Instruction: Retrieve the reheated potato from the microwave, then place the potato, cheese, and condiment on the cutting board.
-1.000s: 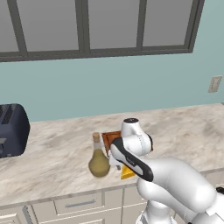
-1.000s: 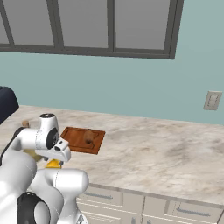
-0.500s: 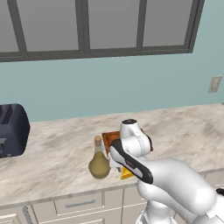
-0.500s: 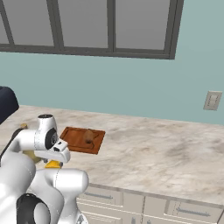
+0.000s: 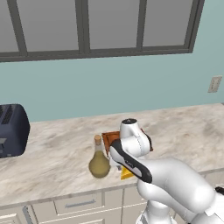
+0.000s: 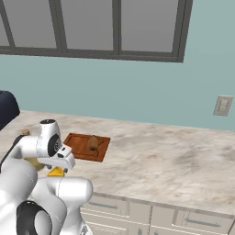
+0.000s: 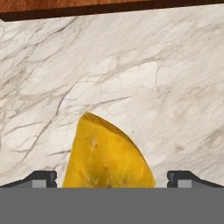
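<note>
A: Hand view first: the hand [image 7: 112, 179] is spread wide, its two dark fingertips [image 7: 41, 178] far apart at the bottom edge, and the yellow cheese [image 7: 107, 157] lies between them on the marbled table [image 7: 175, 87]. Its lower part is cut off by the frame, so I cannot tell whether the fingertips touch it.

B: Is it gripping anything?

A: No, the hand is open and holds nothing. Past the cheese, at the top edge of that view, a strip of the reddish-brown cutting board [image 7: 87, 6] shows; the rest is cut off.

B: And from the base cameras?

A: In the right base view the cutting board [image 6: 78, 146] lies just beyond the hand, with the brown potato [image 6: 93, 142] resting on it. A small piece of the cheese [image 6: 56, 172] peeks out under the arm's wrist; the fingertips themselves show below the white hand.

B: The bottle?

A: In the left base view the condiment [image 5: 99, 161] stands upright on the table just to the left of the hand. Beside it, the arm covers most of the cutting board [image 5: 110, 137], and a yellow corner of the cheese [image 5: 127, 174] shows below the wrist. A dark blue toaster [image 5: 12, 130] sits far off to the left, partly cut by the frame edge.
</note>
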